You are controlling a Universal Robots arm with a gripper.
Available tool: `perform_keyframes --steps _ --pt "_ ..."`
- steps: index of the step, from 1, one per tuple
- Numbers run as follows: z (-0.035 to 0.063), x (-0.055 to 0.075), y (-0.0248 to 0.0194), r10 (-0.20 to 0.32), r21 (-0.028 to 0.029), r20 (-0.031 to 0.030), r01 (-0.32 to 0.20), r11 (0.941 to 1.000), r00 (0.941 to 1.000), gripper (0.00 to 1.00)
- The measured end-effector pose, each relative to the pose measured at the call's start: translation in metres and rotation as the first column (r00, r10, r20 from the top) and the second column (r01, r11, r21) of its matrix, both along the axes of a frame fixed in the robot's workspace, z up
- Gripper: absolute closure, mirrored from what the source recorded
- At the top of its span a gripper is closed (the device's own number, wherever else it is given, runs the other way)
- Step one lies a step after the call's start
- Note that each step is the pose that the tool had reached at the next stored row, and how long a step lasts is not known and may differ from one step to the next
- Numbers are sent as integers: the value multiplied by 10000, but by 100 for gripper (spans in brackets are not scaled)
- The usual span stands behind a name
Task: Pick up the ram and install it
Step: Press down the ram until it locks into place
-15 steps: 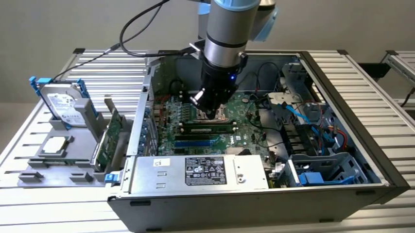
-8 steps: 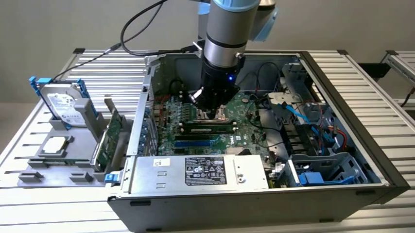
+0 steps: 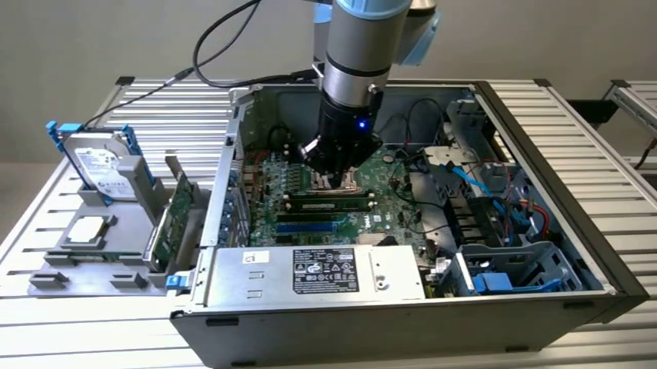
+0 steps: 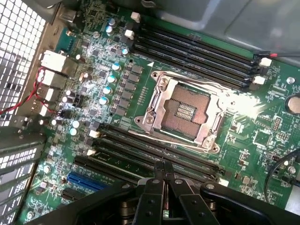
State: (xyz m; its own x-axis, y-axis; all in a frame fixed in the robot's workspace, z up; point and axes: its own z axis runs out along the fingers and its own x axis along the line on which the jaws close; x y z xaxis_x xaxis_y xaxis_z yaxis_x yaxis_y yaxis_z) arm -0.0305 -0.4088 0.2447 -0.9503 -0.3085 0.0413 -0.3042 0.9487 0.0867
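Currently gripped: nothing is seen between the fingers; the gripper (image 3: 334,178) (image 4: 164,165) is closed tight, tip against tip.
Gripper place: it is held low inside the computer case (image 3: 534,146), over the middle of the motherboard (image 4: 262,140).
Ram place: the ram (image 3: 328,204) is seen lying along one of the black slots (image 4: 197,51), near the middle of the motherboard, just beside the CPU socket (image 4: 183,110), on the side toward the power supply (image 3: 318,273).
Gripper and ram: the closed tips are placed just above the ram; whether it is touched cannot be told.
Seated or not: the ram looks level in its slot, but whether it is clicked in cannot be told.
Weight: the ram is judged to be very light.
Stiffness: it is judged to be stiff, yet it could be snapped if bent.
Weak spots: the black chips and the contact edge are easily hurt.
Slipperiness: the flat sides are smooth, so a firm pinch is needed.
Best hold: it should be taken by its two flat sides near the middle of the top edge, and pushed straight down, never sideways.
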Motion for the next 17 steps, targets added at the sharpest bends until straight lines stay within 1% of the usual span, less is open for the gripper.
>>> perform_keyframes --steps 3,8,10,17 --pt "5 -1 -10 -277 2 -2 277 9996 9996 89" --pt "37 0 -56 -583 -1 -18 583 9983 9983 89" --pt "51 -1 -68 -722 -3 -21 722 9974 9974 89" --pt "80 0 -86 -1337 -2 -22 1337 9910 9910 89"
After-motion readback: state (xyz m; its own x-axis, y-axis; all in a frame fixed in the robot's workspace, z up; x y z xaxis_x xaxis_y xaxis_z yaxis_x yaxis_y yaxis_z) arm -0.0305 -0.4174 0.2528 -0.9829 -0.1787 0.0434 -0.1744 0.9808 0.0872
